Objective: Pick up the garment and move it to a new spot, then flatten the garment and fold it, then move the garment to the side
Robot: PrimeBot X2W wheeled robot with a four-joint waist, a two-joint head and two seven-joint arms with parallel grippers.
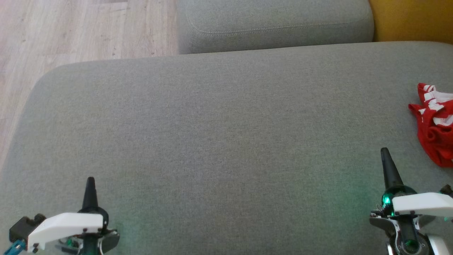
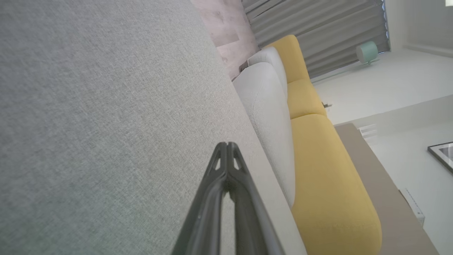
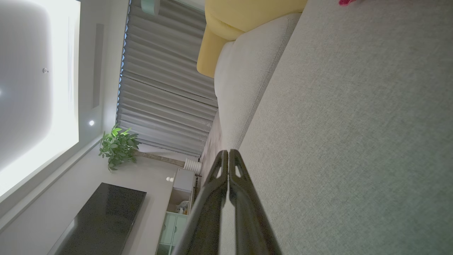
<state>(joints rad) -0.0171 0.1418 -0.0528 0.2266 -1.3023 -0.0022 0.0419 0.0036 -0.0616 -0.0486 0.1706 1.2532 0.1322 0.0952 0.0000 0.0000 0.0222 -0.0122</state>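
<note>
Nearest the robot, the left gripper (image 1: 90, 180) and the right gripper (image 1: 385, 153) hover low over the grey seat cushion (image 1: 219, 134). Each has its two dark fingers pressed together and holds nothing. Both wrist views confirm the fingertips meet.

Further out, at the right edge of the head view, the garment (image 1: 433, 127) lies on the seat, apart from the right gripper and partly cut off by the frame. It is red with white stripes, bunched into soft rolls and creases, not a flat fold.

Step in hand, as a judgement: no grasp is in progress. The scene fits a garment awaiting pickup, or one set aside after a loose fold. Any reach for it would suit the right arm, with the jaws opened beforehand.

Beyond lie the back cushion (image 1: 272, 24) and the wooden floor (image 1: 85, 28).
</note>
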